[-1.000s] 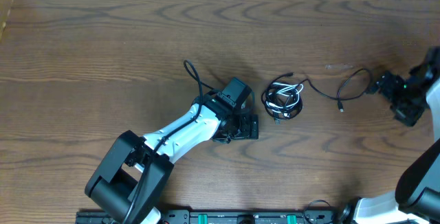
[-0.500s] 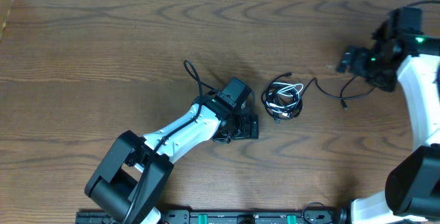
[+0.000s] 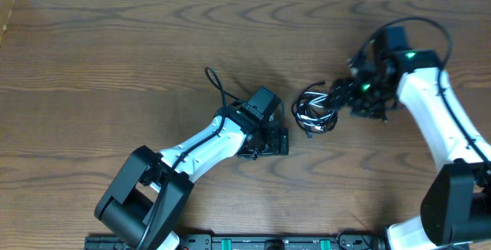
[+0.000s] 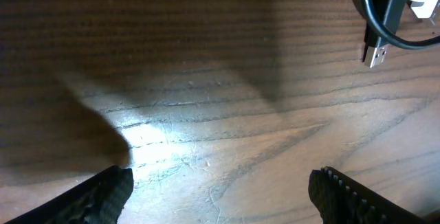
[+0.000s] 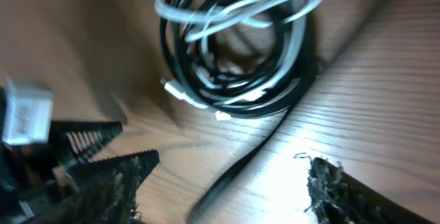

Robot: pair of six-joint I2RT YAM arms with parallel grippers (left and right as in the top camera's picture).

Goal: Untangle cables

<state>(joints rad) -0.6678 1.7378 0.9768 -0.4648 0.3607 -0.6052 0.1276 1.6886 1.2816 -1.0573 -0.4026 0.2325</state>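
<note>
Beside the cables (image 3: 316,110), the right gripper (image 3: 341,95) has swung in, jaws apart, seemingly ready to pick a strand. The left gripper (image 4: 220,189) is open too.

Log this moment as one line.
tangled coil of thin black and white cables: on brown wooden table; left jaws: open, empty; right jaws: open, beside coil
</note>
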